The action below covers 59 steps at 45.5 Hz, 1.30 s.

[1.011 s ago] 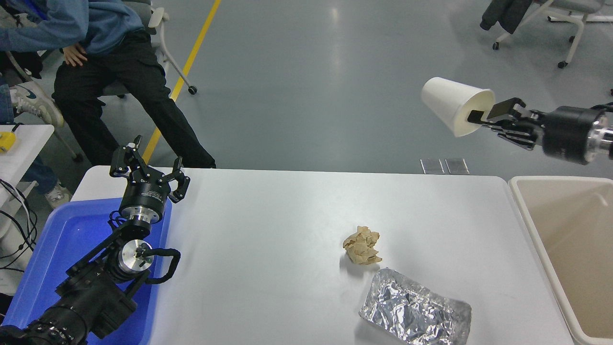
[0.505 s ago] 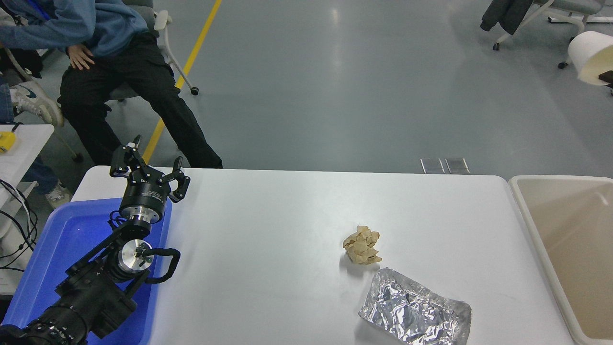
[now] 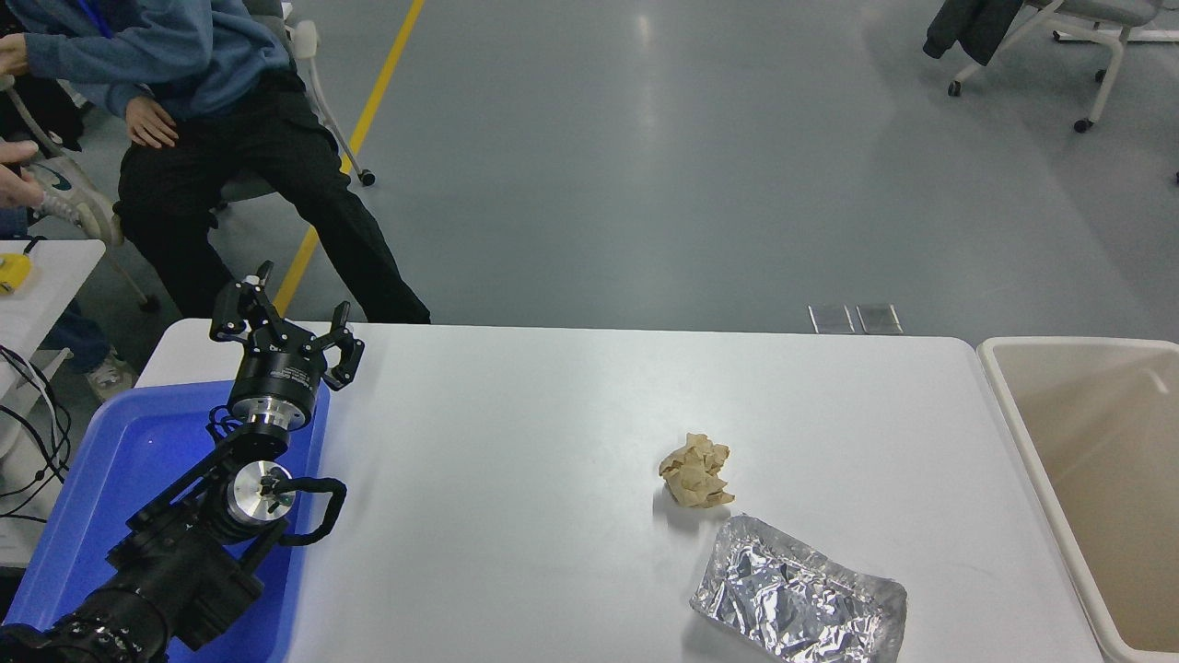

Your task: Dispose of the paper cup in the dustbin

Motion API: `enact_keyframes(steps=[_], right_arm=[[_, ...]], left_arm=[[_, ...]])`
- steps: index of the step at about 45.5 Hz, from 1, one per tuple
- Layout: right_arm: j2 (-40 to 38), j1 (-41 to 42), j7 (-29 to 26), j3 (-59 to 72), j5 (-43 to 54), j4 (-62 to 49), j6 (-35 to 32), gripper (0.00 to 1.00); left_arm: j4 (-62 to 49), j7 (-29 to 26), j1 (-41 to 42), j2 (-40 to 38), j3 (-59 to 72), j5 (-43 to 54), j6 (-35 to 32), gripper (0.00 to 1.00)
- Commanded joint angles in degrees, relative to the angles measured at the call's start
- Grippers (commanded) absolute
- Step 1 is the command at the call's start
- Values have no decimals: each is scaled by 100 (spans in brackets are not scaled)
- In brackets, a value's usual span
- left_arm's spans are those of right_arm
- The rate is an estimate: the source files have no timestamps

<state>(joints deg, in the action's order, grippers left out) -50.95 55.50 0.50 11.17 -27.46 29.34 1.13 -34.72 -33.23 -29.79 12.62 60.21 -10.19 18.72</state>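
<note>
The paper cup is out of view, and so are my right arm and its gripper. The beige dustbin (image 3: pixel 1018 419) stands at the table's right end, cut off by the picture's right edge; the part of its inside that shows holds nothing. My left arm is parked at the lower left over the blue tray, and its gripper (image 3: pixel 284 318) is open and empty.
A crumpled brown paper ball (image 3: pixel 695 471) and a silver foil bag (image 3: pixel 798 605) lie on the white table (image 3: pixel 516 433) right of centre. A blue plastic tray (image 3: pixel 129 460) sits at the left end. A person (image 3: pixel 221 138) sits at the far left; office chairs stand at the far right.
My right gripper carried the paper cup up and to the right, from above the table's far right corner to the picture's right edge, then out of view. The left arm has not moved.
</note>
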Motion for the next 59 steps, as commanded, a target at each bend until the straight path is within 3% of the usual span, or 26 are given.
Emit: enact_keyframes(steps=[1, 17, 45, 52, 57, 59], right_arm=[[1385, -1111, -366, -870, -146, -1773, 318, 0], [2414, -1568, -314, -1337, 373, -2345, 485, 0], [2423, -1691, 90, -1890, 382, -2363, 107, 0], [2405, -1700, 99, -1890, 382, -2363, 72, 32], [2388, -1726, 99, -1890, 382, -2363, 63, 49], [2379, -1735, 99, -1890, 390, -2363, 63, 60]], left_arm=[[0, -8, 0, 3, 0, 8, -8, 100], [0, -8, 0, 3, 0, -1, -8, 100], [0, -8, 0, 3, 0, -1, 0, 100], [0, -8, 0, 3, 0, -1, -8, 100], [0, -8, 0, 3, 0, 8, -8, 100], [0, -8, 0, 3, 0, -1, -8, 100]])
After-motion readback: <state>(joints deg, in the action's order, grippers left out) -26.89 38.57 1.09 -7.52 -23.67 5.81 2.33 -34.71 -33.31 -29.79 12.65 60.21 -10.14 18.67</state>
